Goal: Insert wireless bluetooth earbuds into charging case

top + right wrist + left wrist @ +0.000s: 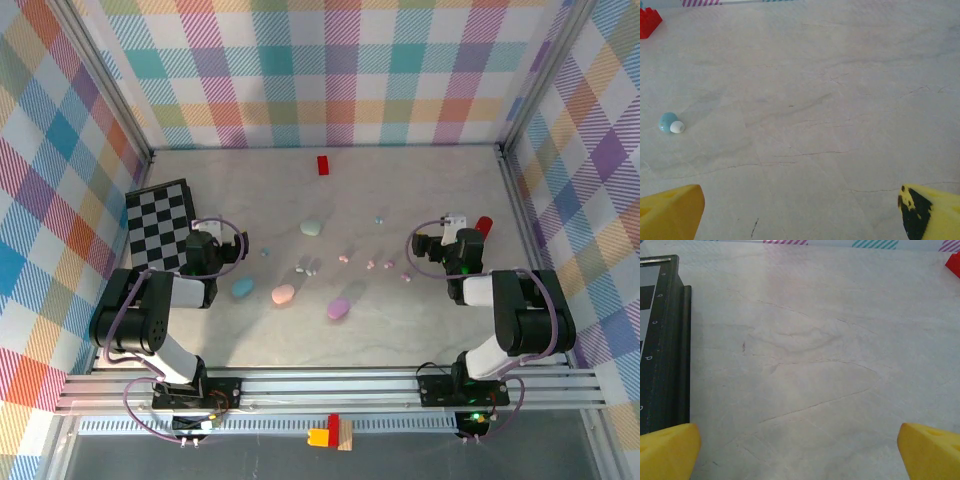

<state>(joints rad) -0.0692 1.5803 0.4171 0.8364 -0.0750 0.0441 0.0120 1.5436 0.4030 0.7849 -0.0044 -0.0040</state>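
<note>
Two claws hung over the bench (420, 330), each with its yellow fingers spread wide apart and nothing between them. The left claw (800, 455) was near the left edge, above bare marbled surface, just beside the right rim of a black-and-white checkerboard (160, 225) that lay against that edge. The right claw (800, 215) was near the right edge, also above bare surface, with a small red object (484, 226) just beside it on the edge side. The earbuds (370, 264) lay loose on the bench, scattered across its middle between the two arms, most of them in a ragged row of tiny pink and pale pieces. One light blue bud (666, 121) with a white tip lay by itself farther toward the far edge, ahead and to the left of the right claw. Another bluish bud (265, 252) sat nearer the left arm. Four pebble-shaped cases lay among them, none touching a bud. The mint case (312, 228) lay farthest from the arms. The blue case (243, 288) and the pink case (283, 294) lay close together toward the near edge, and the lilac case (338, 308) was to their right. Whether any case stood open could not be told from above. A red block (322, 165) rested at the middle of the far edge, well apart from everything else.
</note>
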